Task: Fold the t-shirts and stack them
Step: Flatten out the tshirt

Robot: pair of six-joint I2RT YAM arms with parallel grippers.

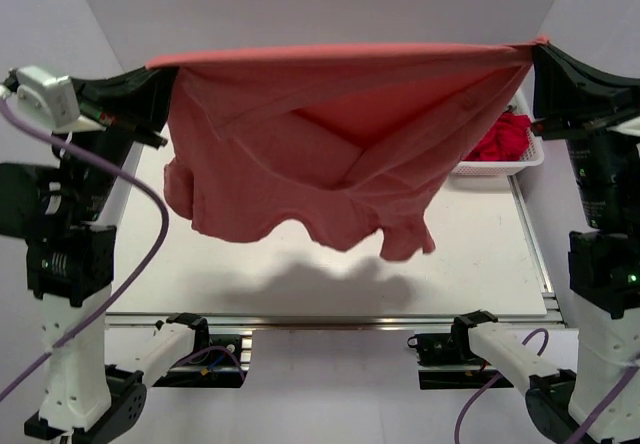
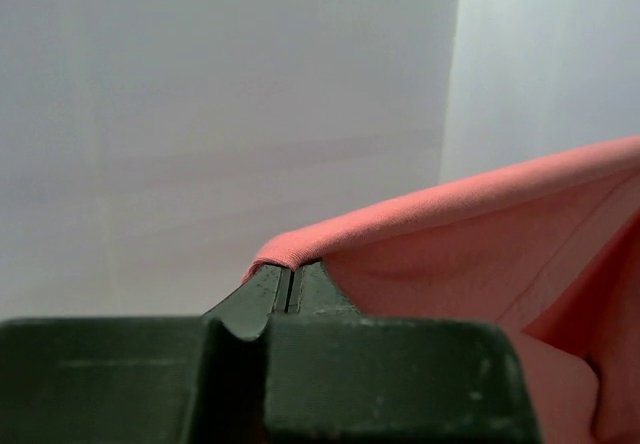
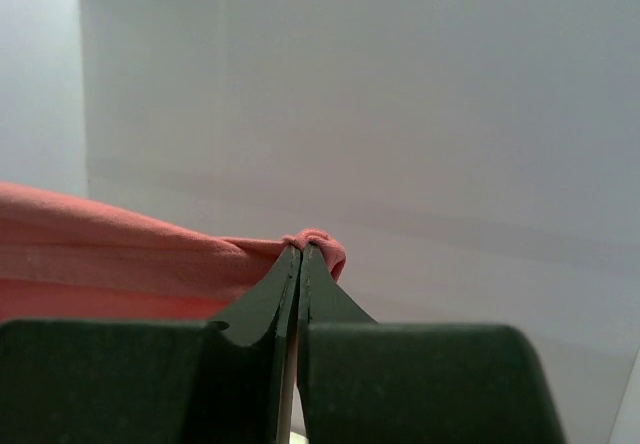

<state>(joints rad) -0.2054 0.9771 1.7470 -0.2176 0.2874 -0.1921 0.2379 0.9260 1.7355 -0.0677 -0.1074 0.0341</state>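
A salmon-red t-shirt [image 1: 310, 144] hangs in the air, stretched taut between my two grippers high above the table. My left gripper [image 1: 165, 76] is shut on its left top corner; the left wrist view shows the cloth edge [image 2: 400, 219] pinched at the closed fingertips [image 2: 270, 284]. My right gripper [image 1: 540, 56] is shut on the right top corner; the right wrist view shows a bunched bit of cloth [image 3: 320, 242] at the closed fingertips [image 3: 280, 284]. The shirt's lower part droops in folds above the table.
A white basket [image 1: 500, 167] at the back right of the table holds more red cloth [image 1: 503, 136]. The pale table top [image 1: 330, 284] lies beneath the hanging shirt, with its shadow on it. White walls stand on all sides.
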